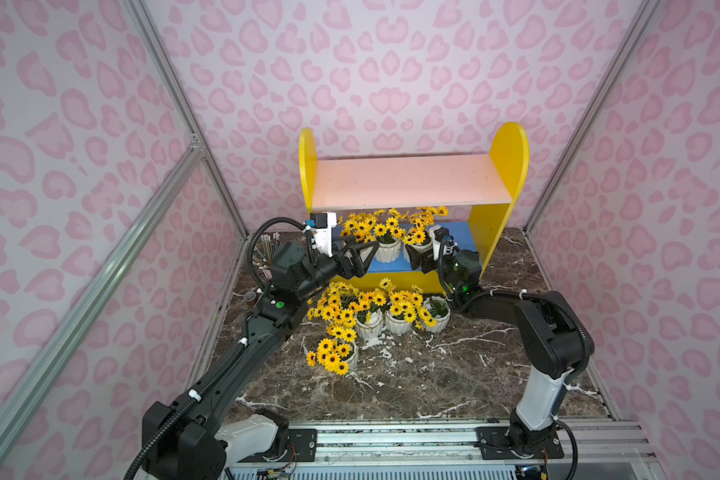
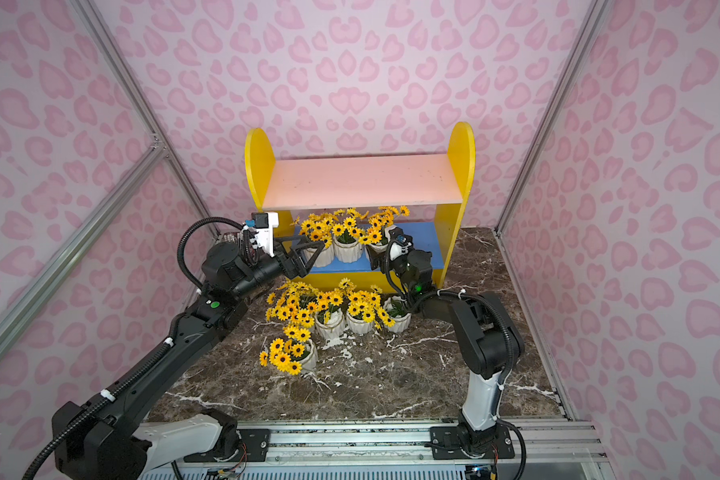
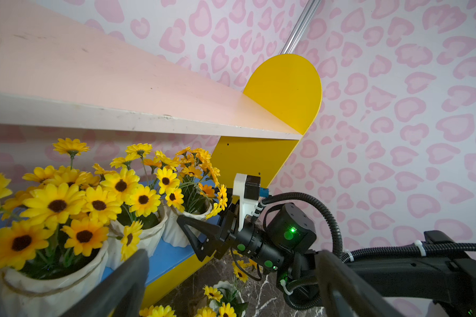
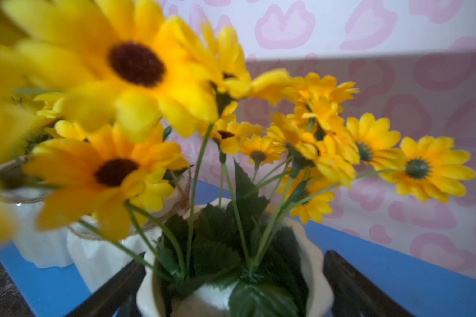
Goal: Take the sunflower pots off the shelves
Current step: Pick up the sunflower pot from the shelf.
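Risk of toppling neighbours among close-packed sunflower pots [image 1: 387, 249] on shelves' [image 1: 408, 183] blue lower board [image 1: 460, 237], mid-frame, given right gripper [image 4: 235, 259] gaping astride one, left gripper [image 1: 366, 257] gaping empty beside another.

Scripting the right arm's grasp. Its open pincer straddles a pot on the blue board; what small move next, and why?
Probably close the right pincer on the sunflower pot: its open jaws flank the pot's rim on the blue board, gripping nothing.
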You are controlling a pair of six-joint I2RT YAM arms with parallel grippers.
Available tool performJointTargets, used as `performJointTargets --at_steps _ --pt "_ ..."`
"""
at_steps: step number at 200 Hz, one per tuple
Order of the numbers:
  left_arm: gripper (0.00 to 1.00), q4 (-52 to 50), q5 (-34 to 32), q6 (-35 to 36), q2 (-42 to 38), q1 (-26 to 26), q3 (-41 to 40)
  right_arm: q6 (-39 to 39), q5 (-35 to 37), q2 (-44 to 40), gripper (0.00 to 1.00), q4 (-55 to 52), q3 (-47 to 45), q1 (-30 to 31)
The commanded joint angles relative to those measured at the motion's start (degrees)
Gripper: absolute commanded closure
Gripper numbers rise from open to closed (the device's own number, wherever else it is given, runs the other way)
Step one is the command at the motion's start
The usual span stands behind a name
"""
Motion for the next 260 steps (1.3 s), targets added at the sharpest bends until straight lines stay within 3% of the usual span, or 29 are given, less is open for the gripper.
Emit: performJointTargets --at_steps 1,77,93,134,146,184,260 --pt "0.03 3.0 -0.1 0.5 -0.3 0.0 -0.2 -0.9 -1.2 1.2 0.01 3.0 2.1 -0.3" --pt "0.03 3.4 0.6 0.5 -0.4 0.0 -0.3 -1.8 -3.0 5.2 0.01 0.8 6.4 -0.9" --pt "0.03 3.3 0.3 0.6 -0.5 0.0 -0.3 -2.2 -3.9 5.6 0.05 0.6 6.3 -1.0" --pt "0.03 3.3 0.5 0.6 -0.7 0.0 -0.3 -2.5 -5.1 5.7 0.26 -0.3 6.2 -1.1" --pt "0.03 3.3 0.7 0.7 -0.7 0.0 -0.3 -2.7 -5.7 5.5 0.4 -0.9 6.4 -1.1" --pt "0.03 3.2 0.8 1.0 -0.9 0.0 -0.2 -2.6 -5.0 3.8 1.0 -1.0 5.6 -1.2" --pt "0.03 4.4 5.4 0.5 0.3 -0.1 0.2 0.0 1.3 -4.4 1.0 4.0 -1.6 -1.3"
